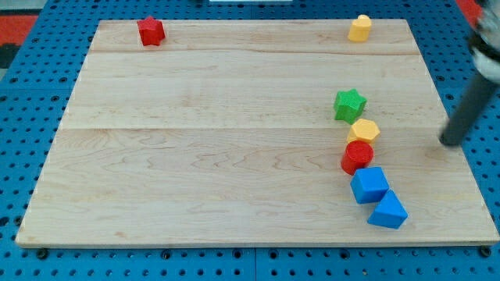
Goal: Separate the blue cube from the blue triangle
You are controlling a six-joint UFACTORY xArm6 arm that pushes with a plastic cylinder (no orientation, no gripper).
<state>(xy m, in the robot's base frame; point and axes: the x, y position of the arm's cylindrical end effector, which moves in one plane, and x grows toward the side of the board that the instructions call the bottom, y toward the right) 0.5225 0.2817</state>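
The blue cube sits near the view's bottom right of the wooden board. The blue triangle touches its lower right corner. My tip is at the board's right side, to the upper right of both blue blocks and well apart from them. The dark rod slants up toward the view's top right.
A red cylinder touches the blue cube's upper left. A yellow hexagon and a green star line up above it. A red block lies at top left, a yellow block at top right.
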